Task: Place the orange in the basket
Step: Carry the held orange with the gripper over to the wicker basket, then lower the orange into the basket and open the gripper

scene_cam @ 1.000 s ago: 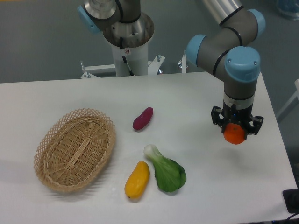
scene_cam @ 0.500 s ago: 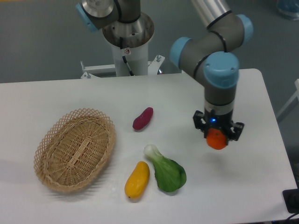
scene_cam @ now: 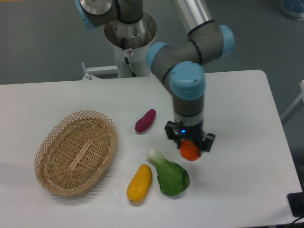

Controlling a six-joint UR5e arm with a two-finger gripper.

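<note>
Gripper, centre-right of frame, grasps the orange above the table, just beside the bok choy. Basket lies lower left, well apart.

Basket far left; orange in the hand, seemingly above the bok choy.

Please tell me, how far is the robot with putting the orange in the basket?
Done: the orange is picked up; the gripper is shut on it and holds it above the table. In hand: the carry, with the orange now right of the leafy green vegetable, about mid-table. Left: crossing over to the basket on the left side, which holds nothing yet, and releasing the orange inside it.
</note>
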